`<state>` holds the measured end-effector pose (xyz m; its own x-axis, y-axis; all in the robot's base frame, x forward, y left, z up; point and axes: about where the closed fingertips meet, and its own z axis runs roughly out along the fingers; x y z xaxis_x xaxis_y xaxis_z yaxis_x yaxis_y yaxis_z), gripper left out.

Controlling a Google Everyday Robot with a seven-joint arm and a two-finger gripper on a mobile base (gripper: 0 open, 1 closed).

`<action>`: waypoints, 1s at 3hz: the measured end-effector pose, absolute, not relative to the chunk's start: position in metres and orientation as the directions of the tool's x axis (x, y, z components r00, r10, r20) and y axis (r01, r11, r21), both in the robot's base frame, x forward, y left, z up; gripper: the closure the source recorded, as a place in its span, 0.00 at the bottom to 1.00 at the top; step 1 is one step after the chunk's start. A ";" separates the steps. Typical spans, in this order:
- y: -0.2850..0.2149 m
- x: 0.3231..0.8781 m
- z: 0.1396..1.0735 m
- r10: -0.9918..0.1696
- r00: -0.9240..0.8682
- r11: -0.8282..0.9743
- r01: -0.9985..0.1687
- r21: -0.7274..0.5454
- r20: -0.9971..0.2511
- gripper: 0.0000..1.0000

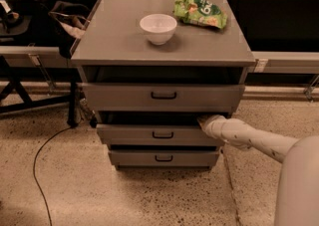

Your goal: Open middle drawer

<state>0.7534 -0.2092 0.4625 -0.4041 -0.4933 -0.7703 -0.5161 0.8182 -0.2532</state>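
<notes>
The grey cabinet (119, 36) stood on a speckled floor (149, 195), with a white bowl (158, 27) and a green snack bag (200, 11) on top. The middle drawer (129, 134) sat between the top drawer (119, 96) and the bottom drawer (129, 158), with a dark gap above its front. The gripper (204, 119) reached into that gap at the upper right corner; its tip was hidden, so its grip state could not be determined. A black cable (34, 170) lay on the floor to the left.
</notes>
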 end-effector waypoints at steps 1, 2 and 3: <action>-0.209 0.753 0.463 -0.493 -0.404 0.818 -0.516 -0.253 -0.770 1.00; -0.226 0.736 0.452 -0.509 -0.481 0.812 -0.544 -0.212 -0.714 1.00; -0.226 0.736 0.454 -0.509 -0.481 0.812 -0.544 -0.212 -0.714 1.00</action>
